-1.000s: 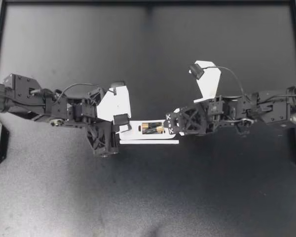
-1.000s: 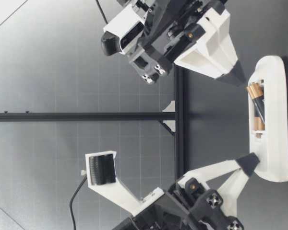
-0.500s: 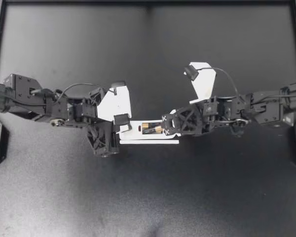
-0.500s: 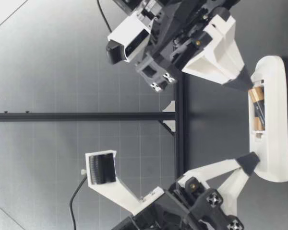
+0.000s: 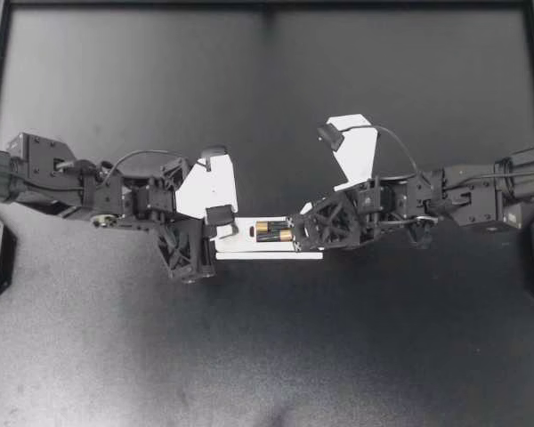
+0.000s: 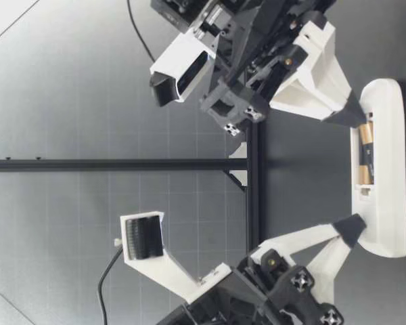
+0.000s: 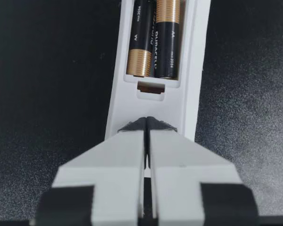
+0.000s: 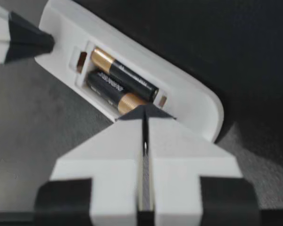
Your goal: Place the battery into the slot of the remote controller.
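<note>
Two batteries (image 5: 274,231) fill the remote controller (image 5: 246,243); left end effector (image 5: 222,230) touches its end.

My left gripper (image 7: 147,123), fingers together, rests its tips on the white remote (image 7: 194,84) at centre frame. Ahead, two batteries (image 7: 141,37) lie side by side in it.
</note>
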You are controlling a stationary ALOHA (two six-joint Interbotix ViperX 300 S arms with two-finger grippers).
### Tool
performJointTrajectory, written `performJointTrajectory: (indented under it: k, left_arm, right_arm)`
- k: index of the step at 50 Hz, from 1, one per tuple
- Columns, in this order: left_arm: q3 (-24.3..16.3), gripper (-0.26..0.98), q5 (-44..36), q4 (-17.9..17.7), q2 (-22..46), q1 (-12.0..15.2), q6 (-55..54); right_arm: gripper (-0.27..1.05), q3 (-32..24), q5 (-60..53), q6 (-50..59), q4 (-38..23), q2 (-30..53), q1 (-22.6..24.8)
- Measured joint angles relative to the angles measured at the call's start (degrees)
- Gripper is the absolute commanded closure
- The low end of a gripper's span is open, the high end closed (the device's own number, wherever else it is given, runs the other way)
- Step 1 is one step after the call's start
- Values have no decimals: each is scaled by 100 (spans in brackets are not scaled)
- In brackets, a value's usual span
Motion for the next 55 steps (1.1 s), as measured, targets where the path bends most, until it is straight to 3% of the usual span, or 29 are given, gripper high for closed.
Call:
performJointTrajectory:
  k: [14, 29, 42, 55]
  left_arm:
    - [-105, 86, 26, -18, 18, -9, 18]
    - [-650, 86, 18, -9, 132, -9, 88]
    - [-1116, 86, 79, -9, 527, -53, 88]
    - [-1318, 86, 237, -9, 853, -105, 97]
  right_arm:
    - [94, 114, 694, 0, -598, -492, 62]
    - [94, 255, 1187, 0, -2004, -1292, 62]
    - [94, 360, 1213, 9, -2109, -1362, 62]
    - [94, 369, 1213, 9, -2127, -1354, 62]
